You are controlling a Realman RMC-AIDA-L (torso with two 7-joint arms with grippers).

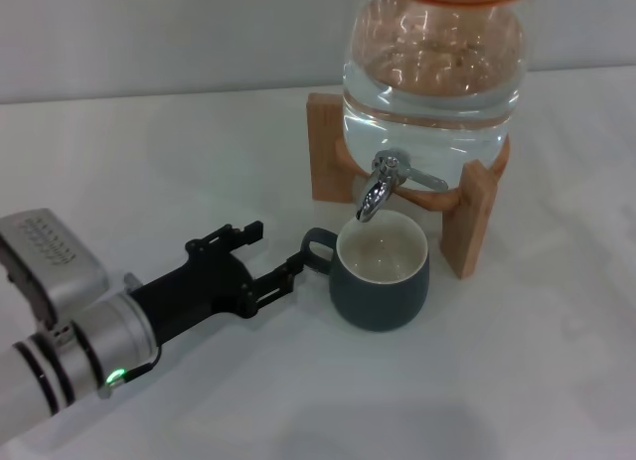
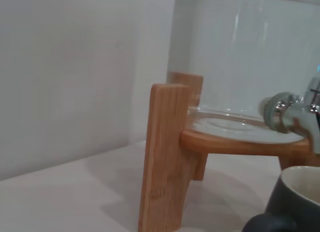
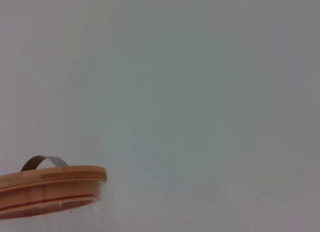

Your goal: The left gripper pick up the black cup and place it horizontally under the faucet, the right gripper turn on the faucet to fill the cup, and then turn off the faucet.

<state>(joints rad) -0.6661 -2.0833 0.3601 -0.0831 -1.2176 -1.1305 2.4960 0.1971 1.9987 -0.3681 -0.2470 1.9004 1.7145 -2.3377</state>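
Note:
The black cup (image 1: pixel 383 281) stands upright on the white table with its cream inside showing, right under the spout of the chrome faucet (image 1: pixel 378 187). Its loop handle points toward my left gripper (image 1: pixel 270 253). That gripper is open, and its nearer fingertip (image 1: pixel 290 268) is at the handle, with nothing held. In the left wrist view the faucet (image 2: pixel 292 114) and the cup's rim (image 2: pixel 300 197) show at the edge. The right gripper is out of view.
The glass water jar (image 1: pixel 432 73) sits in a wooden stand (image 1: pixel 472 212) behind the cup; the stand's leg shows near the middle of the left wrist view (image 2: pixel 165 157). The right wrist view shows only the jar's wooden lid (image 3: pixel 50 187) against a grey wall.

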